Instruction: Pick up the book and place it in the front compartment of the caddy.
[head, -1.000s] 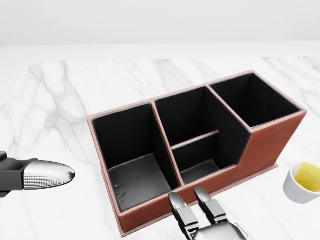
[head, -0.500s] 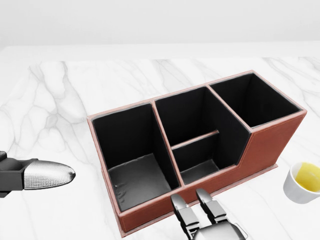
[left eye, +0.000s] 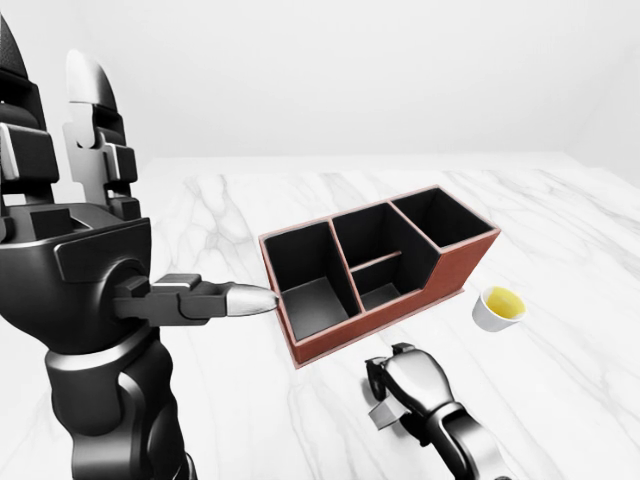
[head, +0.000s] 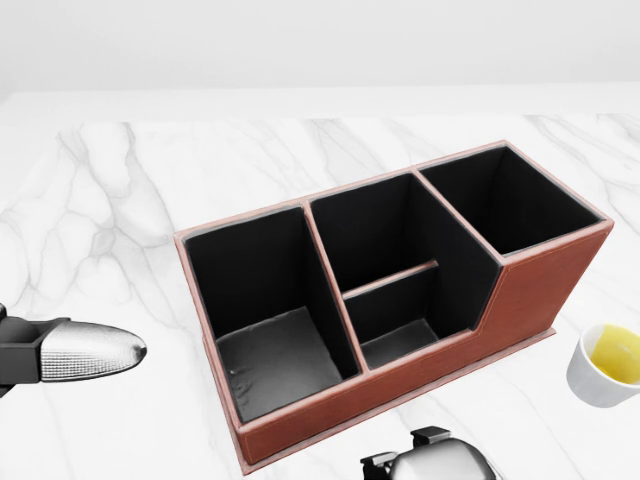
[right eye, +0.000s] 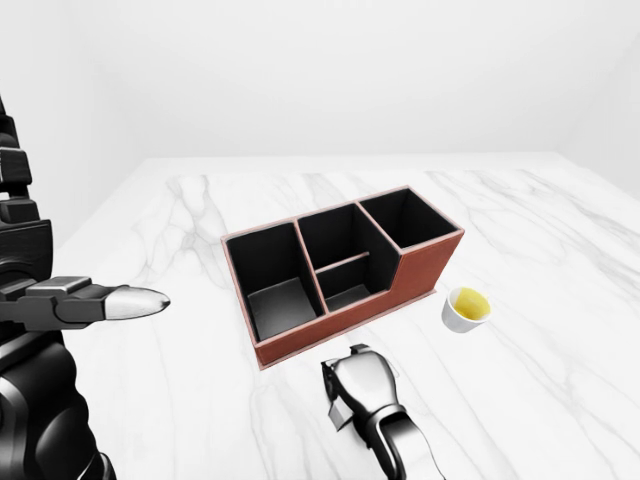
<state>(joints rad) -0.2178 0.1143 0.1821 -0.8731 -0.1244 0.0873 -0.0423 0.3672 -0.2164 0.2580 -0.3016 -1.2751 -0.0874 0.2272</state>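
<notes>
Black and silver, the right hand (left eye: 405, 385) sits lowest in the left-eye view, hovering over the marble table (left eye: 560, 380) just below the caddy's near wall. Its fingers look curled under the knuckles, with a pale corner of the book showing below them, though how far they are closed cannot be told from these angles. In the head view only the top of this hand peeks in at the bottom edge.

At the left of the left-eye view the left hand (left eye: 90, 200) stands raised, two fingers pointing straight up and a third, silver-tipped finger (left eye: 240, 299) reaching sideways toward the caddy's left end. The hand is spread wide and grips nothing. The fingertip is close beside the caddy without touching it.

Brown leather on the outside and black within, the caddy (head: 520, 290) lies slanted across the table, its right end farther up the head view than its left. It has a large bay (head: 265, 330) at the left, a middle section split by a low divider (head: 390, 279) into two smaller bays, and a taller bay (head: 510, 200) at the right. All bays show only their dark floors and walls.

To the caddy's lower right stands a small white cup (head: 606, 362) with yellow liquid, near but apart from the caddy.

Only a pale corner of the book shows, under the right hand in both eye views.
</notes>
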